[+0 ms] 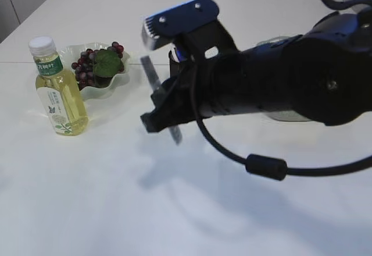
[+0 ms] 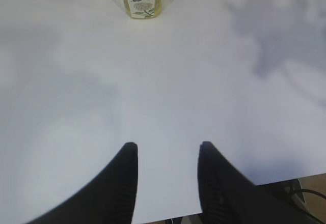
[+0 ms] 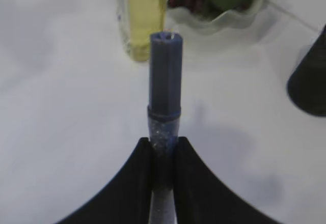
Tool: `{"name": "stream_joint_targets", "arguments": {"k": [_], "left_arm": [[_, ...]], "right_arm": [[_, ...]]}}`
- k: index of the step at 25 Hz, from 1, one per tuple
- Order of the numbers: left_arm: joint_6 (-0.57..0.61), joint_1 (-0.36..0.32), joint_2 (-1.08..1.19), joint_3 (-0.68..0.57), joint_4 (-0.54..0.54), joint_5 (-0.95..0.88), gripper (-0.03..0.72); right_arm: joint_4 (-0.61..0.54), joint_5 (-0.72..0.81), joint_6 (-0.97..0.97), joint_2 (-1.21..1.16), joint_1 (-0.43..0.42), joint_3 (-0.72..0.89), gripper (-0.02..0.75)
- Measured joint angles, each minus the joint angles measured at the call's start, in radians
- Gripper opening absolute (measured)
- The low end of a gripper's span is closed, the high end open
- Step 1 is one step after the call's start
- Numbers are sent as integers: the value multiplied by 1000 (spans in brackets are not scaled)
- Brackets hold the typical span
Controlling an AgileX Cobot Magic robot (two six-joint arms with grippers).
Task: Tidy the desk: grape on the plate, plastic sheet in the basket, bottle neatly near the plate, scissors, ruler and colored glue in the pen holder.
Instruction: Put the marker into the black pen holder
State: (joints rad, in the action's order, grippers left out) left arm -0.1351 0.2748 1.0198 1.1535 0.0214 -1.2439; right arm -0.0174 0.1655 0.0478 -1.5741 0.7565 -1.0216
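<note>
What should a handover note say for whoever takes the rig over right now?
Right gripper: shut on the glue stick, held above the table.
Left gripper: open, empty, high over bare table.
Grape: on the plate; done.
Bottle: upright beside the plate; looks done.
Left: the glue stick must go into the pen holder, a dark object just behind the right arm, mostly hidden. Scissors, ruler and plastic sheet are not visible; check them.
</note>
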Motion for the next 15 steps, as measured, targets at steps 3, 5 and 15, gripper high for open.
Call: {"name": "stream_joint_targets", "arguments": {"k": [3, 5, 15], "left_arm": [[0, 0, 0, 0, 0, 18, 281], [0, 0, 0, 0, -1, 51, 276], [-2, 0, 2, 0, -1, 153, 267]], "right_arm": [[2, -118, -6, 0, -63, 0, 113], [6, -214, -6, 0, -98, 0, 113], [10, -395, 44, -167, -203, -151, 112]]}}
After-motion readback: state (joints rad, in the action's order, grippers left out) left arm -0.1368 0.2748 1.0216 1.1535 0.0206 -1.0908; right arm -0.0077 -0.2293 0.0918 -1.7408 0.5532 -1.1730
